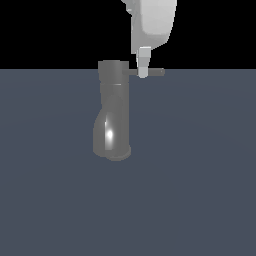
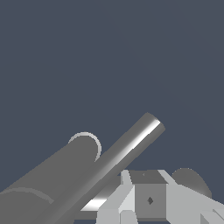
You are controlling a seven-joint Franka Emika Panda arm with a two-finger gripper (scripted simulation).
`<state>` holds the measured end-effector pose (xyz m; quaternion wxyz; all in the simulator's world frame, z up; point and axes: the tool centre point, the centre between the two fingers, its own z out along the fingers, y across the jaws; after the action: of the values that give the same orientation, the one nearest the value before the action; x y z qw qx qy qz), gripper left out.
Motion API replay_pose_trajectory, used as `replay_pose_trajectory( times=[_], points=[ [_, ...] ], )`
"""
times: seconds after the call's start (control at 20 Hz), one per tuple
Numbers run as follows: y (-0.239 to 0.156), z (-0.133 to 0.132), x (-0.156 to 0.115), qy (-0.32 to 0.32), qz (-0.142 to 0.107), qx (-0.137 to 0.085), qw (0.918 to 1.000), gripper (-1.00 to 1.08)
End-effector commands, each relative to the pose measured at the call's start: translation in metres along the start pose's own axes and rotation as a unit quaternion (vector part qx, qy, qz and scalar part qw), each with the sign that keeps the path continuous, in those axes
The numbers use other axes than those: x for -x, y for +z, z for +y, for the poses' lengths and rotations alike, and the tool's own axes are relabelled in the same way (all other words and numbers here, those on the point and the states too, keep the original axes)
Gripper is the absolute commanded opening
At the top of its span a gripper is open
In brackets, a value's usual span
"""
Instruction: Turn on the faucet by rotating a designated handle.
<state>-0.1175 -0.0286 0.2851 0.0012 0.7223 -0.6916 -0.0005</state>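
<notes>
The grey glossy faucet (image 1: 113,115) stands upright on the floor, with a wider cap on top and a bulging lower part. The handle (image 1: 156,72), a thin dark rod, juts from the cap toward the exterior view's right. My white gripper (image 1: 143,74) comes down from above, and one finger (image 1: 143,61) crosses the rod about midway along it. Any second finger is hidden behind it. In the wrist view the faucet (image 2: 131,146) recedes from the camera, and my gripper (image 2: 148,205) shows pale fingers (image 2: 120,201) around a grey block. I cannot tell its state.
A flat blue-grey floor (image 1: 200,190) surrounds the faucet on all sides, under a black background. No other object shows in either view.
</notes>
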Motion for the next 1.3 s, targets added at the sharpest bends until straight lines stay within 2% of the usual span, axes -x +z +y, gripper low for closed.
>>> replay_pose_trajectory(
  times=[0.0, 1.25],
  points=[
    [0.000, -0.007, -0.009, 0.003, 0.000, -0.002, 1.0000, -1.00],
    [0.000, -0.052, -0.057, 0.011, 0.000, -0.001, 0.9999, -1.00]
  ],
)
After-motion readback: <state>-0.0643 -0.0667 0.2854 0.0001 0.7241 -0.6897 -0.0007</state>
